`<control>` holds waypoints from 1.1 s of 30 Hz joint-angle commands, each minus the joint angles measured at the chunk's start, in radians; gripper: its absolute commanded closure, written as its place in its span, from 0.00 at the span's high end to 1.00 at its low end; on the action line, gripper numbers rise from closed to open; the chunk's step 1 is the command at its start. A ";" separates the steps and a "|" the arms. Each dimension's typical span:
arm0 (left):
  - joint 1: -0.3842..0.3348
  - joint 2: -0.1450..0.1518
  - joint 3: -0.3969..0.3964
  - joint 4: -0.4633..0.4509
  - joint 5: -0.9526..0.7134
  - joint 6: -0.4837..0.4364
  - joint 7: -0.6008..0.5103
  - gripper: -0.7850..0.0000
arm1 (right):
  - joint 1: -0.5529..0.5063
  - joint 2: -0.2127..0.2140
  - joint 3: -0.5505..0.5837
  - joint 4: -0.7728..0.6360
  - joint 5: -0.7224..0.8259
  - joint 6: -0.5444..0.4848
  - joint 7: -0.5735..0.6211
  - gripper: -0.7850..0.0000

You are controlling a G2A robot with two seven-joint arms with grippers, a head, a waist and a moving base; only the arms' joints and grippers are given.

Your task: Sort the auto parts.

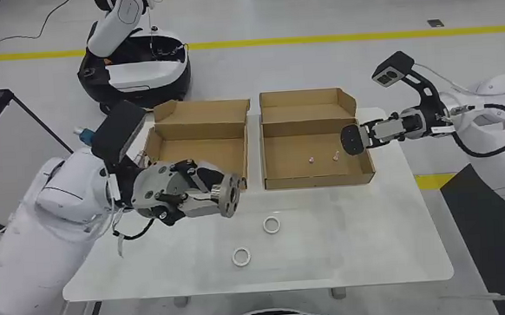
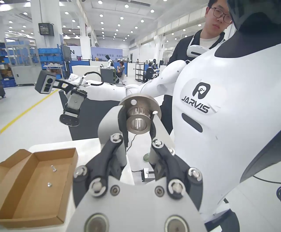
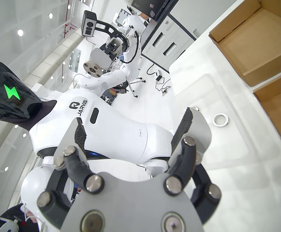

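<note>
The left hand (image 2: 138,119) gripped the silver flanged metal hub (image 2: 140,102) by its collar; it could slip before reaching a brown cardboard box (image 1: 202,156). The right hand (image 3: 134,118) hung open.

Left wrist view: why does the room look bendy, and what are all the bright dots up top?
Left wrist view: a wide lens curves straight lines like the pillar; the dots are ceiling lamps, and they glint on the metal part in the left gripper. Right wrist view: the edge of the table curves likewise.
</note>
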 commanded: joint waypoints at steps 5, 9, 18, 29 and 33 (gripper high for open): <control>0.001 0.000 0.001 -0.002 0.000 0.003 0.004 0.00 | 0.000 0.000 0.000 0.000 0.000 0.000 0.000 1.00; 0.040 -0.004 0.011 0.006 -0.106 0.000 0.050 0.00 | 0.000 0.000 0.000 0.000 0.000 0.000 0.000 1.00; 0.112 -0.018 -0.043 -0.014 -0.396 0.000 0.000 0.00 | 0.000 0.000 0.000 0.000 0.000 0.000 0.000 1.00; 0.131 -0.051 -0.062 -0.039 -0.585 0.000 0.000 0.00 | 0.000 0.000 0.000 0.000 0.000 0.000 0.000 1.00; 0.138 -0.065 -0.067 -0.045 -0.632 0.000 0.000 0.00 | 0.000 0.000 0.000 0.000 0.000 0.000 0.000 1.00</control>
